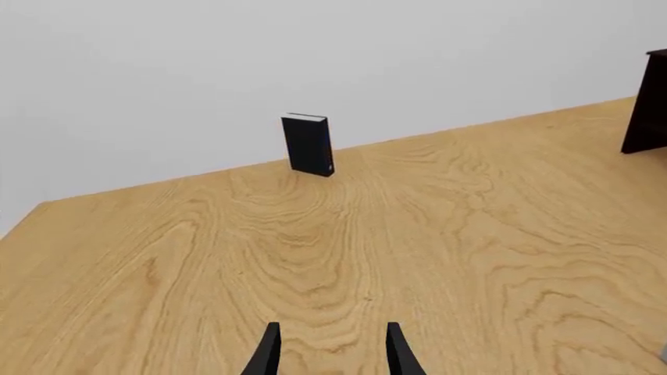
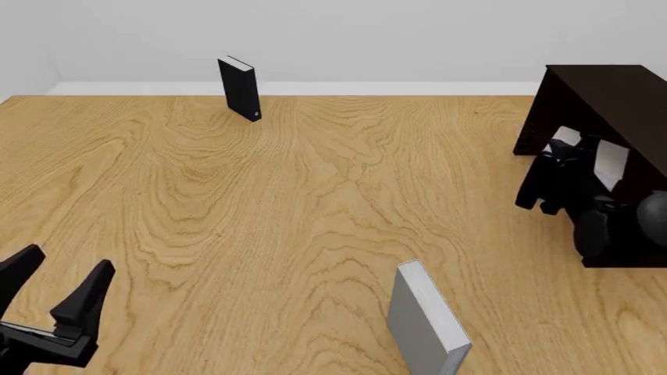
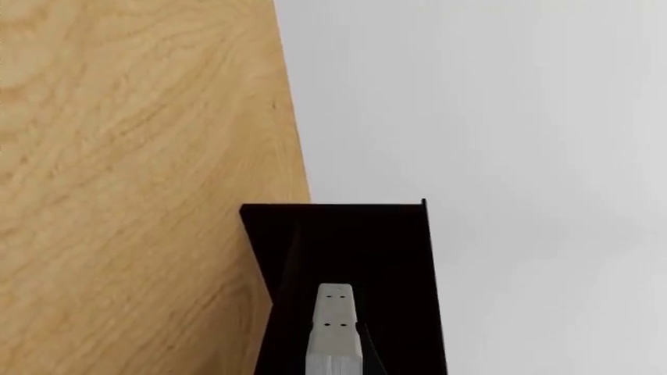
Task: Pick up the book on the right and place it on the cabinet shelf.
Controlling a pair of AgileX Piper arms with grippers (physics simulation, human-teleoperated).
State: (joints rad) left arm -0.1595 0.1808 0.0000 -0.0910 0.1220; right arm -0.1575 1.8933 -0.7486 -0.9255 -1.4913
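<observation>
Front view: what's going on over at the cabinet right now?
The right end effector holds the book edge-on at the mouth of the dark cabinet, apparently about to shelve it. The left end effector hovers open over the table. A second grey book and a black book stand apart on it.

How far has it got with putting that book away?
Picking up looks done: the light-grey book is at the right gripper, up against the dark cabinet and its opening. Placing is in hand; I can't tell whether the grip is released. Left to do: let go and pull back. The left gripper is open.
</observation>
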